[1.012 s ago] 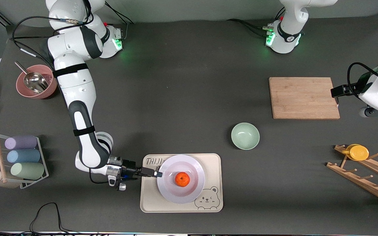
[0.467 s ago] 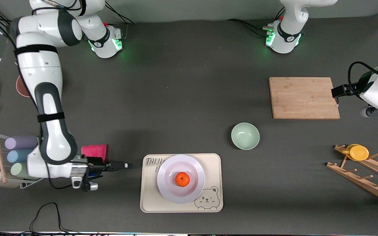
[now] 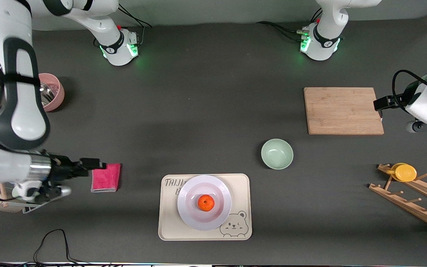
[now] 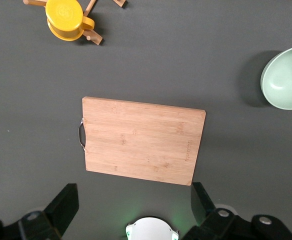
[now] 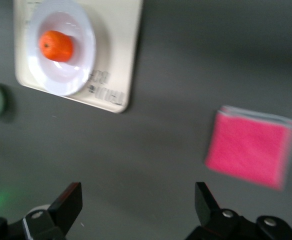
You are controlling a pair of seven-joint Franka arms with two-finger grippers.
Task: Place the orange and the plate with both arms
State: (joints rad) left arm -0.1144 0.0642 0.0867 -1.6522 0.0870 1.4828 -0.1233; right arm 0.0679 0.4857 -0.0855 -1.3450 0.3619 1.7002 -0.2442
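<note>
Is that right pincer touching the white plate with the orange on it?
Apart. In the front view the right pincer is up by the pink cloth, with bare table between it and the plate.

My arms are glossy white shells with dark grey joint sections, and black straps wrap the right arm (image 3: 17, 107) in bands. Each round white base (image 3: 119, 50) carries a black ring and glows green at the side, with a red spot and black cables trailing off it. My right gripper (image 3: 93, 163) is black past a silvery metal wrist collar. A black cable loops over my left arm (image 3: 426, 102). My black left gripper (image 4: 133, 205) shows round screw heads.
</note>
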